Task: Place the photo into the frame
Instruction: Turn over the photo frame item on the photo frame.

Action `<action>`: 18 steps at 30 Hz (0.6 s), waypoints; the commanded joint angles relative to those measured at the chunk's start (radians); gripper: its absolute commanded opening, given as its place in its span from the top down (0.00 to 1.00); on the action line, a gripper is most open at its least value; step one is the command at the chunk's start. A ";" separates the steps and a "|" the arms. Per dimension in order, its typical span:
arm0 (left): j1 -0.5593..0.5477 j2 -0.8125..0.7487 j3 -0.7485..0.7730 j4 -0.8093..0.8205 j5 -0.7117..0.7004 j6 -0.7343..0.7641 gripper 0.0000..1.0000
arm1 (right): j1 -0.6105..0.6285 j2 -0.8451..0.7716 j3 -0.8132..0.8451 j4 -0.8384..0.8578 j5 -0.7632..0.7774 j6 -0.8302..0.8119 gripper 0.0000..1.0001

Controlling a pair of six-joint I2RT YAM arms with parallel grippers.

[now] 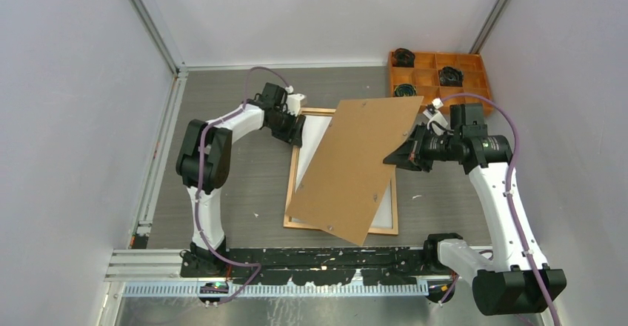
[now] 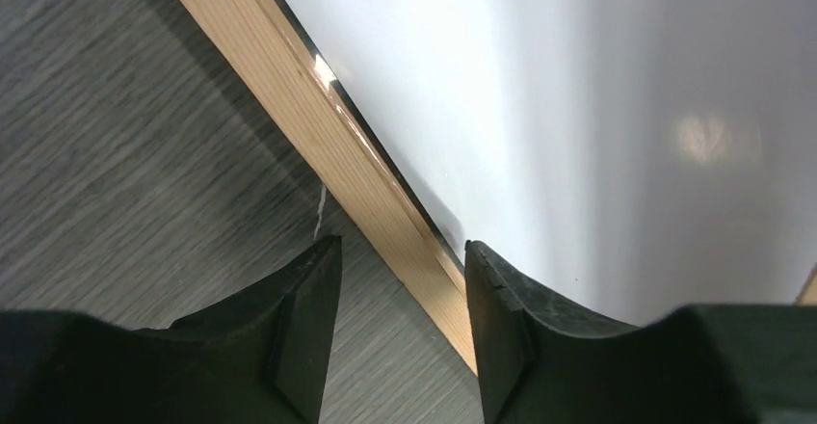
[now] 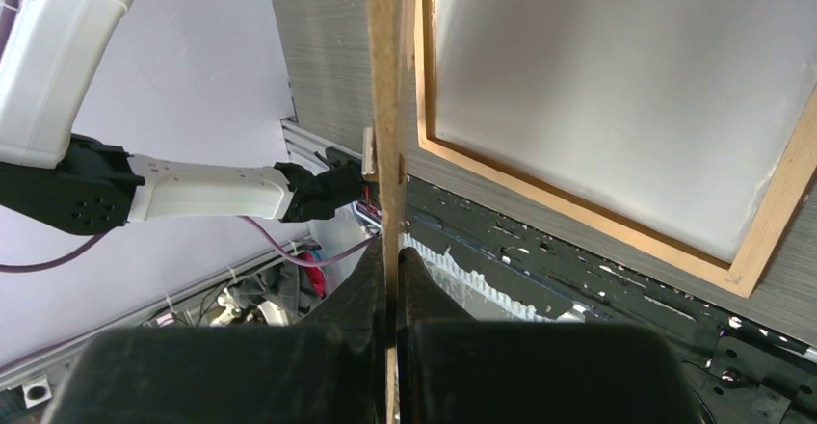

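The orange-brown wooden frame point(image 1: 292, 181) lies flat on the grey table with a white sheet point(image 1: 315, 141) inside it. No printed picture of a plant shows, and I cannot tell whether the sheet is the photo's back. My right gripper point(image 1: 403, 155) is shut on the right edge of the plain brown backing board point(image 1: 355, 167) and holds it tilted above the frame. In the right wrist view the board point(image 3: 383, 106) is edge-on between the shut gripper point(image 3: 390, 260). My left gripper point(image 1: 298, 130) is open, straddling the frame's left rail point(image 2: 356, 164) near its far corner.
An orange compartment tray point(image 1: 437, 74) with black items stands at the back right. A black rail point(image 1: 318, 255) runs along the near table edge. Walls close in on both sides. The left arm shows in the right wrist view.
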 commanded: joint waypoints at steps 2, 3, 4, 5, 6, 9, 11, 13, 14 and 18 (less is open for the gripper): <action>-0.002 0.010 0.040 0.042 -0.008 -0.025 0.54 | 0.002 0.000 0.011 0.064 -0.088 0.014 0.99; -0.002 0.008 0.038 0.043 -0.012 -0.025 0.55 | 0.003 0.002 0.006 0.071 -0.091 0.017 0.99; -0.002 0.005 0.030 0.044 -0.019 -0.024 0.57 | 0.002 0.002 0.001 0.077 -0.095 0.021 0.99; -0.002 -0.003 0.021 0.049 -0.026 -0.020 0.58 | 0.002 0.002 -0.004 0.085 -0.099 0.025 0.99; -0.001 -0.009 0.011 0.057 -0.037 -0.015 0.59 | 0.002 0.003 -0.010 0.092 -0.102 0.028 0.99; 0.004 -0.024 -0.016 0.076 -0.058 -0.003 0.62 | 0.004 0.007 -0.023 0.117 -0.112 0.041 0.99; 0.013 -0.023 -0.013 0.072 -0.060 -0.006 0.63 | 0.005 0.014 -0.028 0.127 -0.118 0.045 0.99; 0.019 -0.027 -0.010 0.064 -0.069 -0.002 0.64 | 0.011 0.017 -0.028 0.131 -0.120 0.047 0.99; 0.019 -0.029 -0.009 0.062 -0.082 0.007 0.65 | 0.014 0.016 -0.027 0.133 -0.120 0.048 0.99; 0.030 -0.046 -0.008 0.045 -0.118 0.044 0.66 | 0.026 0.019 -0.031 0.154 -0.122 0.059 0.99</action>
